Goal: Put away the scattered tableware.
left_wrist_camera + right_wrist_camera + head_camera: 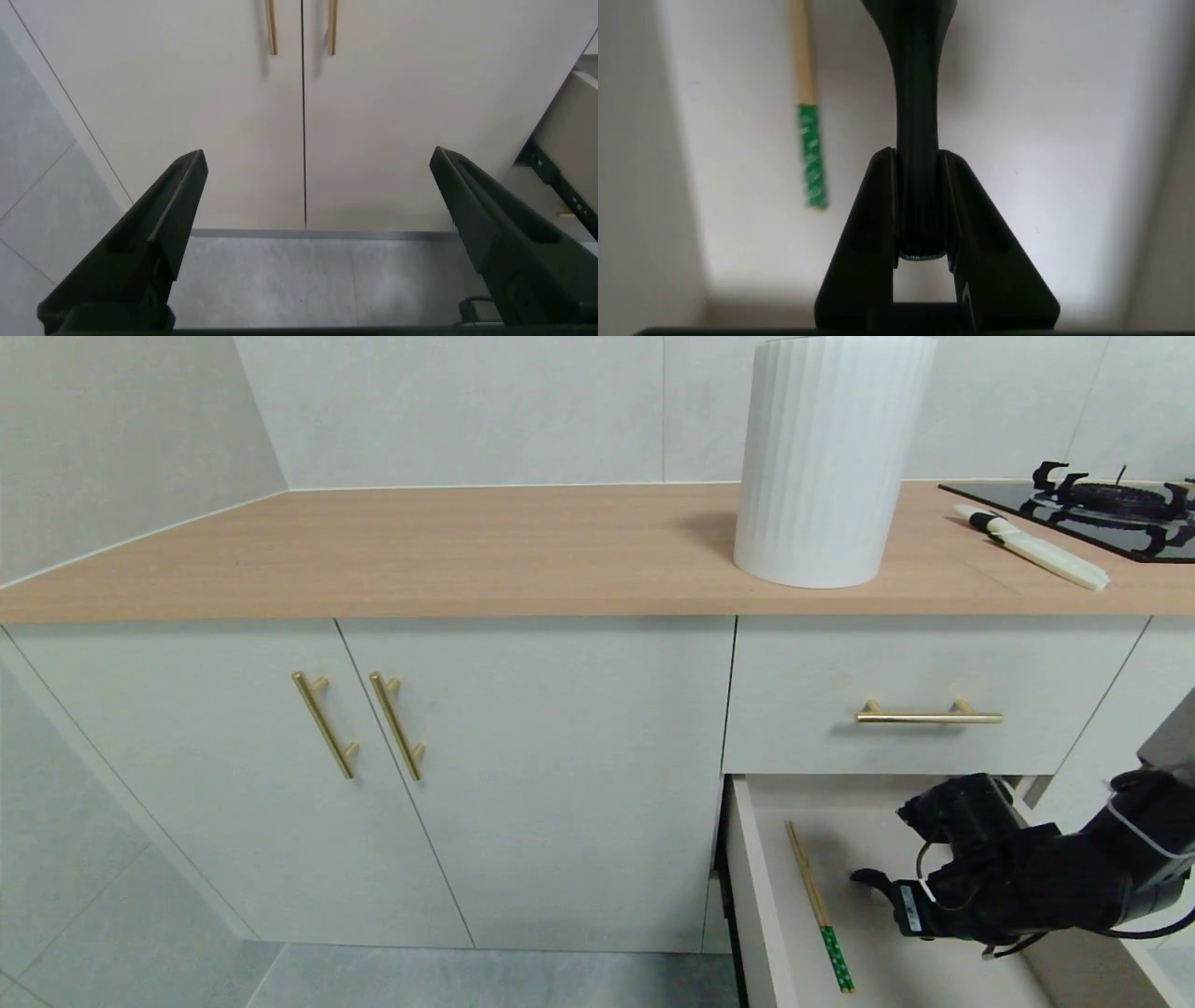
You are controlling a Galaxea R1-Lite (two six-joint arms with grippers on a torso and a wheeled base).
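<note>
Two pincers, one loaded. Right pincer (918, 168) sits inside the open white pull-out drawer (752, 896), clamped on a slim black utensil handle (915, 65) that juts beyond the tips. A pair of wooden chopsticks with green-patterned ends (819, 905) lies on the drawer floor to my left of it, near the left wall and apart from the handle. Their long axes look roughly parallel in the wrist view. Cannot tell whether the utensil touches the floor. Judgement: release next, keeping right of the chopsticks. Left pincer (318, 159) hangs spread wide, holding nothing. A rolled cream cloth pouch with a black tie (1032, 546) lies on the wooden countertop (467, 551), nearer my right arm.
</note>
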